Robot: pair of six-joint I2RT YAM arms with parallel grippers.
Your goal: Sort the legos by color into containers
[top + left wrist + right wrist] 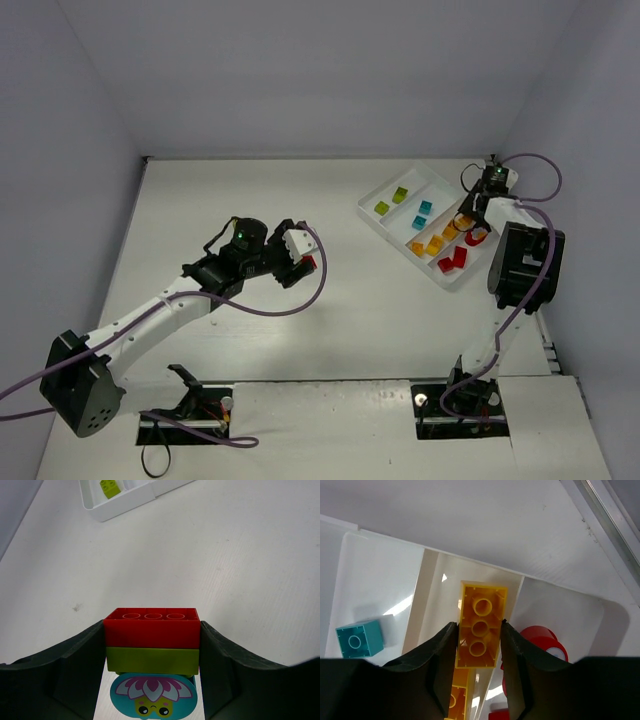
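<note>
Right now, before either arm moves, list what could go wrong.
1. The left gripper clamps a red brick stacked on a lime green brick. Released together, one colour would likely land in the wrong compartment of the tray.
2. The right gripper holds a yellow brick over the tray, near the divider beside the red pieces. It might tip among them.

Top camera: high at the near edge, looking down on the whole table [300,200]. Left wrist camera: low, facing forward, tray [120,511] far ahead — right wrist camera: close above it, facing down. All three share the tray.
</note>
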